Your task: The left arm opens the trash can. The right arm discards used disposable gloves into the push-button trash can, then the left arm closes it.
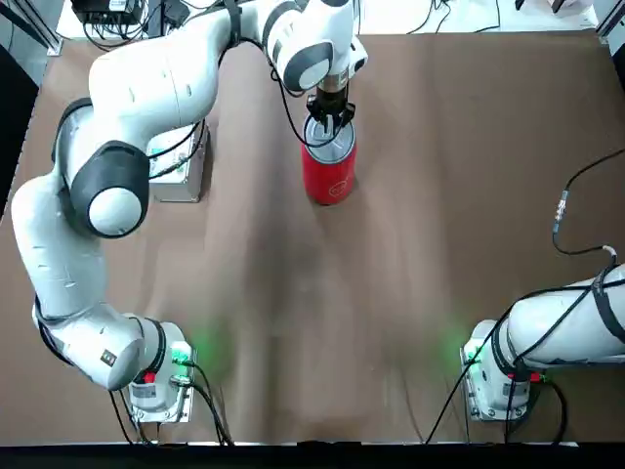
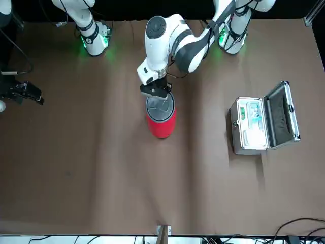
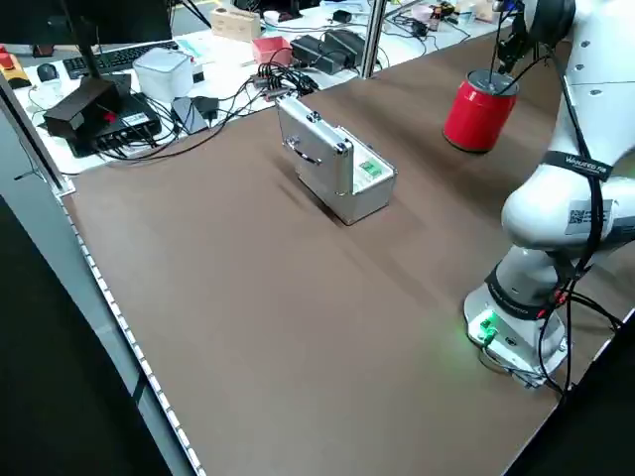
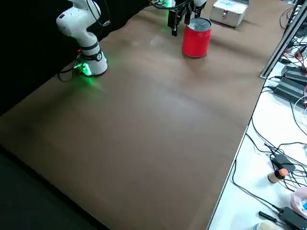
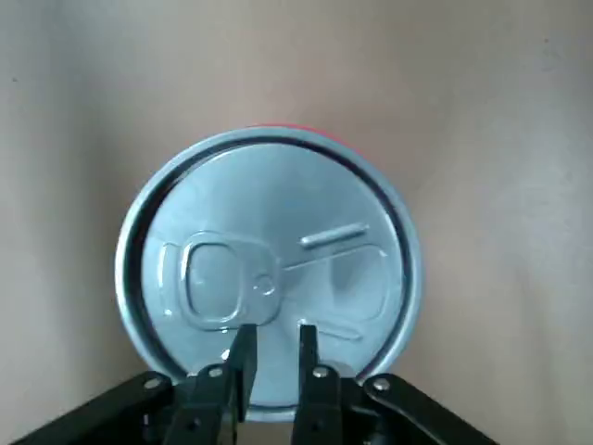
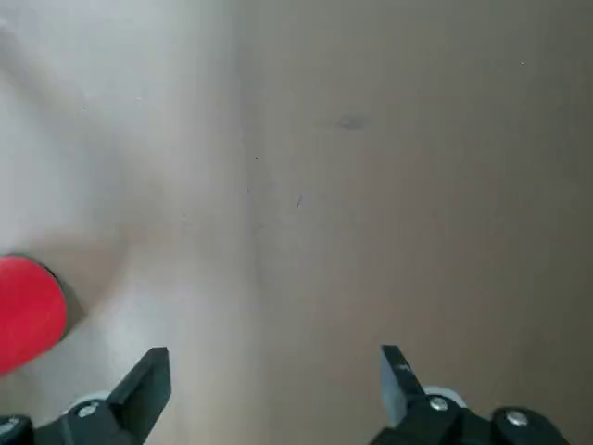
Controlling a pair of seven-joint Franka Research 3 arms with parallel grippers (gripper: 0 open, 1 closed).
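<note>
The red trash can (image 1: 328, 176) stands upright at the far middle of the table, its silver-grey lid (image 5: 267, 269) down and flat. My left gripper (image 5: 273, 348) hovers just over the lid's near rim, fingers (image 5: 243, 357) drawn together with nothing between them; in the top view the left gripper (image 1: 330, 115) hangs right above the can. My right gripper (image 6: 273, 371) is open and holds nothing, off to the table's right side, with the can (image 6: 28, 311) at the picture's edge. In the front view the right gripper (image 2: 25, 92) is near the left edge. The used gloves are out of view.
A silver metal box (image 2: 254, 124) with its hinged lid raised sits on the table to the robot's left of the can, partly under the left arm in the top view. Cables (image 1: 566, 205) trail over the table's right edge. Brown tabletop (image 1: 391, 322) stretches between the arm bases.
</note>
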